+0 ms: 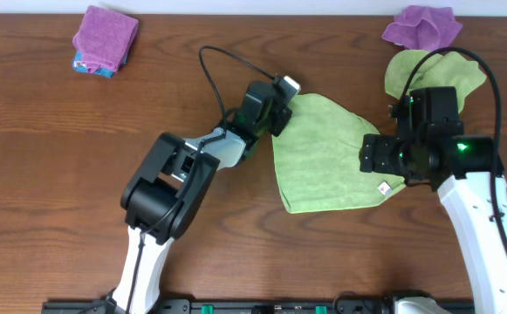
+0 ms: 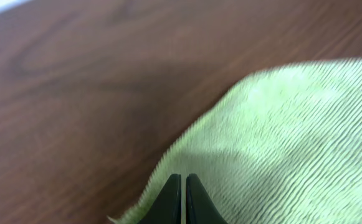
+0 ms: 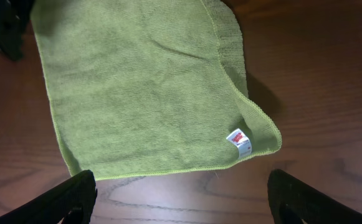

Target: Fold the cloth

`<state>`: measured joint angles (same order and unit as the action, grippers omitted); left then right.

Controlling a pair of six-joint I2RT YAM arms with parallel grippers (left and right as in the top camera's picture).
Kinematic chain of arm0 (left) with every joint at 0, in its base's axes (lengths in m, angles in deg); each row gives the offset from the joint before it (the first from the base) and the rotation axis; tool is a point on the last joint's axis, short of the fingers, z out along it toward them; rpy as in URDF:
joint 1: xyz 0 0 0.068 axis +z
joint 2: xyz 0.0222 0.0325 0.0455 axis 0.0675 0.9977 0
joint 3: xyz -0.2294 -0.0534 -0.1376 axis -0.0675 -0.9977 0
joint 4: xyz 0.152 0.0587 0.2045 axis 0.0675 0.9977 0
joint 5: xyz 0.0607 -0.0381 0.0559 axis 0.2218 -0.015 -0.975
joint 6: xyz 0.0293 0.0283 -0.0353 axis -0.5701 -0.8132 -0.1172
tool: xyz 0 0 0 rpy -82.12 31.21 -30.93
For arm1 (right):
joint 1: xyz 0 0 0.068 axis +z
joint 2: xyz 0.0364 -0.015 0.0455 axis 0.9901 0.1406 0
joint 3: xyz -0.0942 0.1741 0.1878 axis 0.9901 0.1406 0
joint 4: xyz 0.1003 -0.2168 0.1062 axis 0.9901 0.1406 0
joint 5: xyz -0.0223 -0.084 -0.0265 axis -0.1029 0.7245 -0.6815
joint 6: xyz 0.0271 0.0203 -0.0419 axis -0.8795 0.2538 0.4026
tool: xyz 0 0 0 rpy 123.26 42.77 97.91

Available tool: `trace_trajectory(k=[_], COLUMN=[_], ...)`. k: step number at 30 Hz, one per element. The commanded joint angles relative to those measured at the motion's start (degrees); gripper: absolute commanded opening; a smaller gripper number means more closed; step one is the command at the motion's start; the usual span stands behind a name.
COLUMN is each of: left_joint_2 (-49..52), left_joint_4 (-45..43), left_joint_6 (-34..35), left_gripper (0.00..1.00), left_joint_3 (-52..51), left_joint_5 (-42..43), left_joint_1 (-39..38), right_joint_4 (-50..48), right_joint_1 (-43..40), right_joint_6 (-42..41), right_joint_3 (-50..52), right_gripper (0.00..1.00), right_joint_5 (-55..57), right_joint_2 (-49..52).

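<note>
Left claw [image 2: 182, 190]: pressed together on the green cloth [image 2: 280, 143] edge.
Right claw [image 3: 181, 183]: spread above the white tag [image 3: 238, 140] corner.
Risk: I fear this thin pinch slipping mid-fold.

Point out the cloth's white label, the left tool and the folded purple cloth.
white label [image 3: 239, 141], right wrist view, tag's centre, on green cloth [image 3: 137, 87]
left tool [image 2: 184, 199], left wrist view, midway between its fingertips
folded purple cloth [image 1: 105, 37], overhead view, middle of top face
</note>
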<state>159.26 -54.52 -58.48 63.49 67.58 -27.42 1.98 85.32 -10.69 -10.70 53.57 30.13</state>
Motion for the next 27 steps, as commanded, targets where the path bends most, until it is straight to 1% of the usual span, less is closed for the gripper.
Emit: trace_trajectory(k=[1,4,8,15,22,27], left_joint_2=[2.1,2.2,2.2,2.2,2.1,1.0], left_joint_4=[0.2,1.0,4.8,11.9,20.7,30.5], left_joint_6=[-1.1,-1.2,-3.9,-6.1,-6.1,-5.7], left_gripper=[0.06,0.06,0.06,0.06,0.06,0.06], left_joint_3=[0.8,0.8,0.8,0.8,0.8,0.8], left_joint_5=[-1.0,-1.1,-1.9,-10.4,-22.0,-23.3], left_joint_1=[0.0,0.0,0.1,0.7,1.9,2.0], right_joint_4=[-0.2,-0.2,-0.5,-0.6,-0.7,-1.6], right_joint_1=[0.3,0.3,0.3,0.3,0.3,0.3], right_joint_6=[-1.0,-1.0,-1.0,-1.0,-1.0,0.5], right_joint_3=[-0.7,-0.7,-0.7,-0.7,-0.7,-0.6], right_gripper=[0.88,0.89,0.89,0.89,0.88,0.84], right_joint_5=[-0.4,-0.4,-0.4,-0.4,-0.3,0.2], right_joint_2=[-0.9,-0.9,-0.9,-0.9,-0.9,0.9])
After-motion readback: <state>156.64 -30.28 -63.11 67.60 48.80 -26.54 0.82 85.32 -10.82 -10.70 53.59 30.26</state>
